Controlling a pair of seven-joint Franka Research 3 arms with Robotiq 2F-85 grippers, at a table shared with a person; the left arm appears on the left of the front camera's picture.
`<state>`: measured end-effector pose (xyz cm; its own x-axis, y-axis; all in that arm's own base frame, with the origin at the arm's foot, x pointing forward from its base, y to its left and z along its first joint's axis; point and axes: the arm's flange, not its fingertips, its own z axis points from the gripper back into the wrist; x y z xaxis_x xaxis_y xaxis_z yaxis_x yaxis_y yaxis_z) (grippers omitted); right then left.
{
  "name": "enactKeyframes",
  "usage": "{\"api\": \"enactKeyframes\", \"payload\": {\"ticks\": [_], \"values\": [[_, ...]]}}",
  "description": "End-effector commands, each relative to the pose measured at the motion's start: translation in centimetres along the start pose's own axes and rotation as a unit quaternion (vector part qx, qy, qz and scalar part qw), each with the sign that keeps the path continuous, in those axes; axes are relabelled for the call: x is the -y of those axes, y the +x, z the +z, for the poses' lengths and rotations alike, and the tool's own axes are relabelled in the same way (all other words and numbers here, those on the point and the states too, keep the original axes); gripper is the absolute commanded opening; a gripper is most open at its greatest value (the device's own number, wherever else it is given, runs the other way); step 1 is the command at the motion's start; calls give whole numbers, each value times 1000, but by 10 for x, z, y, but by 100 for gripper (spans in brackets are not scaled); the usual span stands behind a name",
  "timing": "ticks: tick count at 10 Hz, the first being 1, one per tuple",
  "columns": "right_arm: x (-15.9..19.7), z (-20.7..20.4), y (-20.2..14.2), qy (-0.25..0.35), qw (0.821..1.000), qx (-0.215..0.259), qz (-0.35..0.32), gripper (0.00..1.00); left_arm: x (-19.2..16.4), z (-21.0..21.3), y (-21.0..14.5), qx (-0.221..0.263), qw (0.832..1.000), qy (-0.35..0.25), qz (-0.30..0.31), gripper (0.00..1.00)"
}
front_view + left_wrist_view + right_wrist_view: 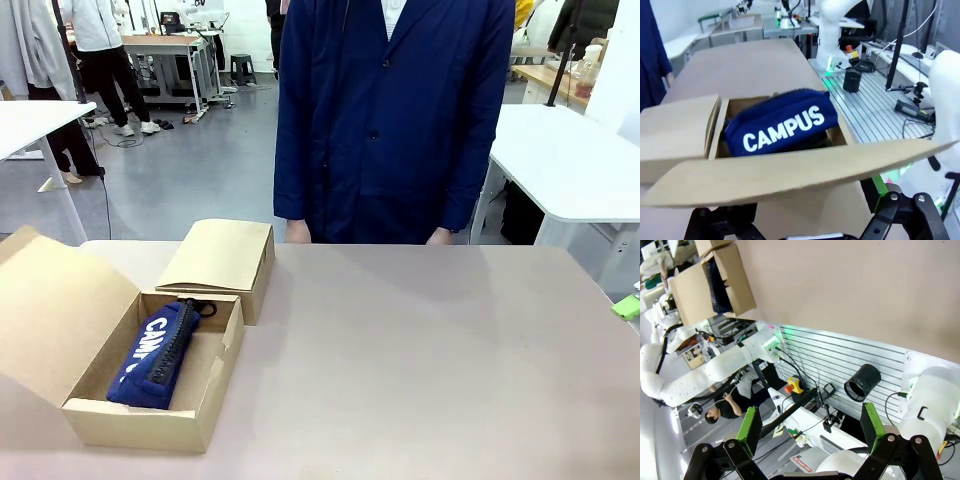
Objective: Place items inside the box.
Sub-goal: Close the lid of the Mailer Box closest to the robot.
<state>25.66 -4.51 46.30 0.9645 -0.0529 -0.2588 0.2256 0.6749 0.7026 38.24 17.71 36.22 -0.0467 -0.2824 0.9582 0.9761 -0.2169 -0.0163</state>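
An open cardboard box [140, 425] stands at the table's near left. A navy zip pouch lettered "CAMPUS" [155, 350] lies inside it, lengthwise. In the left wrist view the same pouch [782, 127] rests in the box [675, 130], just beyond a raised flap [790, 167]. My left gripper [795, 222] is open below that flap, holding nothing. My right gripper [810, 432] is open and empty off the table's edge, far from the box [735, 285]. One green pad [628, 306] shows at the right edge of the front view.
A person in a navy coat [390, 110] stands at the far edge, hands by the tabletop. The box's lid [50, 300] leans out to the left and a separate closed box stands behind it. Bare tabletop [430, 360] spreads right of the box.
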Motion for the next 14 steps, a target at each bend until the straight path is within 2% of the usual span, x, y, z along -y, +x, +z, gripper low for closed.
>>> {"api": "enactKeyframes", "payload": {"ticks": [1, 3, 5, 7, 9, 10, 14], "values": [[-1, -1, 0, 11, 1000, -1, 8, 100, 11, -30, 14, 29, 999, -11, -23, 100], [-1, -1, 0, 11, 1000, -1, 8, 100, 21, -65, 21, 40, 998, -45, -32, 100], [-1, -1, 0, 11, 1000, -1, 8, 100, 33, -107, 20, 51, 997, -54, -4, 100], [-1, -1, 0, 11, 1000, -1, 8, 100, 46, -156, 17, 12, 998, -55, -15, 100], [-1, -1, 0, 11, 1000, -1, 8, 100, 60, -184, 7, -38, 996, -80, -16, 100], [-1, -1, 0, 11, 1000, -1, 8, 100, 66, -194, 0, -63, 994, -92, -20, 100], [-1, -1, 0, 11, 1000, -1, 8, 100, 58, -192, -6, -85, 993, -79, -1, 100]]}}
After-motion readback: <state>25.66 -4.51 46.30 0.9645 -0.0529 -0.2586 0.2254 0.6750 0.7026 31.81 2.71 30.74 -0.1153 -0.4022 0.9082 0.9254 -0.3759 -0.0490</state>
